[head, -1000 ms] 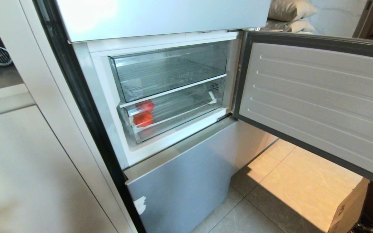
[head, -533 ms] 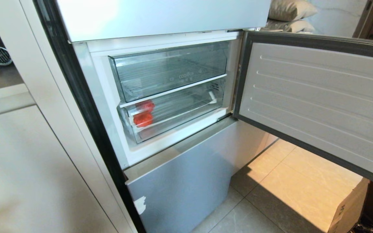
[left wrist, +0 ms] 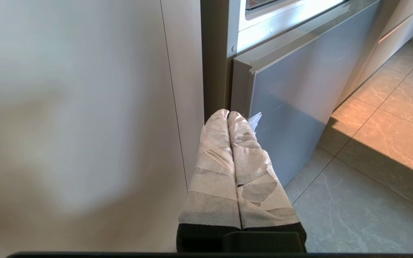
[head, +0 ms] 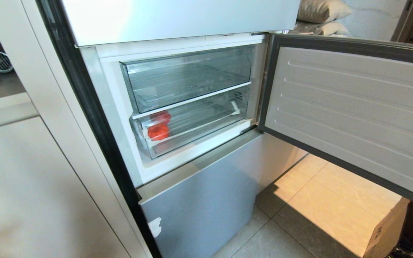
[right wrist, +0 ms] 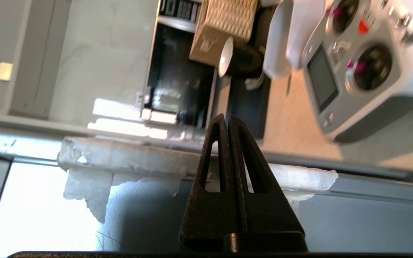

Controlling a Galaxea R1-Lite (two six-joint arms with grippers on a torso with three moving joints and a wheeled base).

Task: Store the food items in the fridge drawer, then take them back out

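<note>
— Right gripper (right wrist: 228, 120): how does it stand?
— Its two black fingers are pressed flat together with nothing between them, the tips over a taped grey edge; a white handheld controller (right wrist: 357, 61) with two sticks shows beyond. It is outside the head view.
— And the left gripper (left wrist: 228, 114)?
— Parked low beside the fridge's grey lower front (left wrist: 292, 118), its two tape-wrapped fingers closed against each other, empty, pointing at the gap between cabinet panel (left wrist: 84, 107) and fridge.
— How many drawers?
— Two clear bins, stacked. The upper bin (head: 188, 77) is printed with lettering; the fridge drawer (head: 195, 123) sits below it, pushed in.
— Food items?
— Two red shapes at the drawer's left end: a tomato (head: 158, 132) at the front, and a second red patch just above it that could be another piece or a reflection; I cannot tell which.
— The door?
— One fridge door (head: 350, 111), swung wide open to the right, above a cardboard box (head: 385, 229) on the tile floor.
</note>
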